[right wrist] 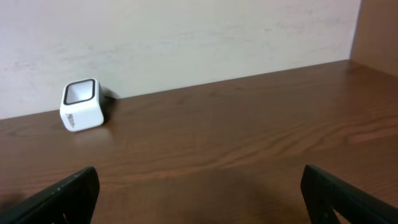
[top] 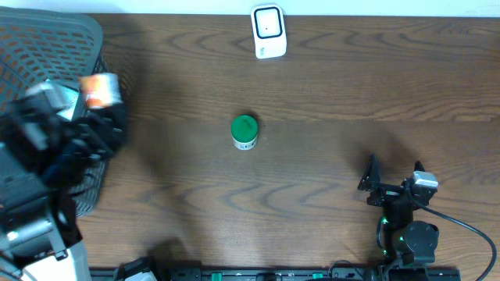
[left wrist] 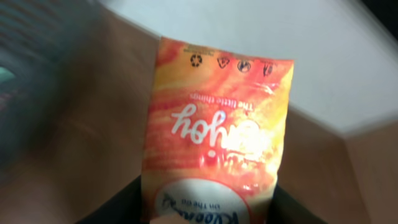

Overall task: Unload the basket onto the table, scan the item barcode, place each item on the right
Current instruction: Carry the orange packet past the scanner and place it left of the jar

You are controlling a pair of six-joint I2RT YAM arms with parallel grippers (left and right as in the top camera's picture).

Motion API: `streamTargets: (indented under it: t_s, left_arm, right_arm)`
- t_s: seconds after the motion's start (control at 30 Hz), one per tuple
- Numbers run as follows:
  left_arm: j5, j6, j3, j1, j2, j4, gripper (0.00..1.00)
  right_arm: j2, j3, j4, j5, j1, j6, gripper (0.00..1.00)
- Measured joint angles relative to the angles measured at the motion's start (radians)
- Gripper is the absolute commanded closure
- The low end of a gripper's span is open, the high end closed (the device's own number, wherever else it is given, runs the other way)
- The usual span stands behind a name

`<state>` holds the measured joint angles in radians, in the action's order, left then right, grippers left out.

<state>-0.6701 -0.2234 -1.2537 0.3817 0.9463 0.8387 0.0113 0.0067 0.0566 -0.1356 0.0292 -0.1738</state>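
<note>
At the near right edge of the desk (top: 328, 94), your right end effector (top: 393, 173) sits with its jaws spread wide and nothing between them. In its wrist view only the two finger ends show, cut off by the bottom corners. Ahead of it the bare wood runs open all the way to the far edge. Near left, your left end effector (left wrist: 205, 214) is closed on an orange packet (top: 100, 90) and holds it up over the right rim of the grey basket (top: 47, 39). That arm is blurred from overhead, so you cannot make out the fingers there. In the left wrist view the packet's print reads upside down and its lower end is cut off. A green-lidded tub (top: 244, 131) stands alone mid-desk. The white scanner (top: 269, 31) stands at the far edge against the wall (right wrist: 186, 37), well apart from the packet.
</note>
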Motion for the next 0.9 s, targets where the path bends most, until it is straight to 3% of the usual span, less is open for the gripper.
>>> streamTargets:
  t_s: [0.17, 0.37, 0.7, 0.9]
  left_arm:
    - [0.150, -0.047, 0.002, -0.261, 0.053, 0.073, 0.50]
    - [0.417, -0.171, 0.044, -0.529, 0.203, 0.047, 0.50]
    - [0.689, -0.442, 0.055, -0.710, 0.625, -0.043, 0.51]
    - [0.724, -0.763, 0.058, -0.743, 0.842, -0.042, 0.51]
  right_arm:
    - [0.000, 0.000, 0.000, 0.000, 0.000, 0.000, 0.01]
    - [0.000, 0.000, 0.000, 0.000, 0.000, 0.000, 0.01]
    - [0.000, 0.000, 0.000, 0.000, 0.000, 0.000, 0.01]
    - [0.000, 0.000, 0.000, 0.000, 0.000, 0.000, 0.01]
